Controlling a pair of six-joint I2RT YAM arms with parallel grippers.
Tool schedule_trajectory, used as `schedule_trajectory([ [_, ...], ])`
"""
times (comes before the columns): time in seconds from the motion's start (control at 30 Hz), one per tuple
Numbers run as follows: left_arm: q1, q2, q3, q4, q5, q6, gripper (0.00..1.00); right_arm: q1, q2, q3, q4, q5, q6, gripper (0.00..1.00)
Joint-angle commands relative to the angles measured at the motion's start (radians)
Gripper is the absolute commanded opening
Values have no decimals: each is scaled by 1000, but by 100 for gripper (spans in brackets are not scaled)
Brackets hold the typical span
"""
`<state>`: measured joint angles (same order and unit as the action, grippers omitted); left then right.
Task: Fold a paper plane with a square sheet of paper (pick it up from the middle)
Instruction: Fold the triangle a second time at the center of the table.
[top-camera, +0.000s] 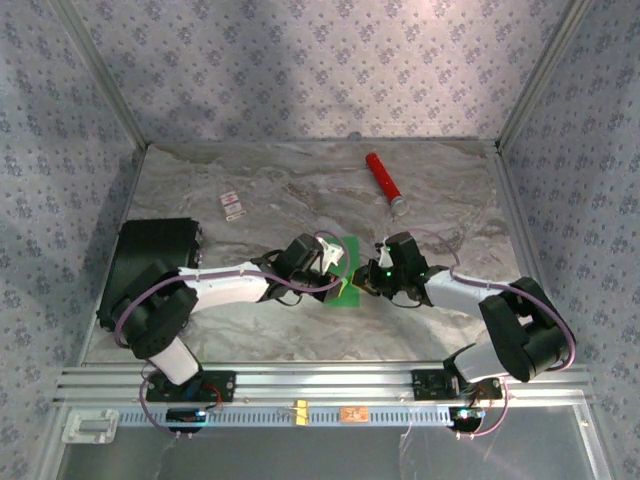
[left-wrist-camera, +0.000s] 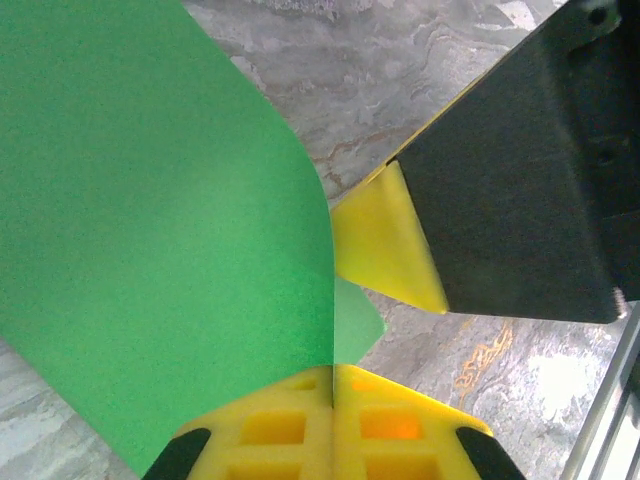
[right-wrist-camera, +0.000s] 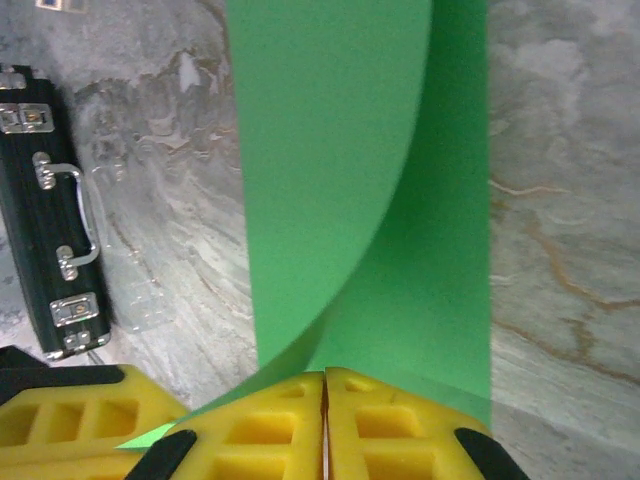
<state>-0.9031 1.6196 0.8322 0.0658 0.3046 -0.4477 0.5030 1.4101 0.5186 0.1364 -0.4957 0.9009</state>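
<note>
Jaws on both arms are pressed together, but only the left ones on the thin bright green square sheet of paper (right-wrist-camera: 340, 150), which curls between them over the middle of the grey marbled table (top-camera: 250, 190), with the left gripper (left-wrist-camera: 332, 378) on one side and the right gripper (right-wrist-camera: 323, 385) on the other. Squaring the edges before flattening should give a clean crease. Corner alignment is hidden behind the yellow fingers (right-wrist-camera: 250, 420), and the sheet's far edges are cut off.
</note>
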Motion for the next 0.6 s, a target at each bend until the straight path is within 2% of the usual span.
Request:
schedule_trajectory([
  [0.0,5,-8,16,42,24,-34,0,17,-21,-12,-63,71,3,10],
  [0.27,4,-6,-3,72,19,-109,0,53,14,-10,-60,106,8,9],
  [0.43,4,-15,-21,65,0,-121,0,52,32,-5,-127,149,-27,8],
  [0.57,4,-18,-30,66,-6,-141,0,46,55,-4,-131,137,-49,8],
])
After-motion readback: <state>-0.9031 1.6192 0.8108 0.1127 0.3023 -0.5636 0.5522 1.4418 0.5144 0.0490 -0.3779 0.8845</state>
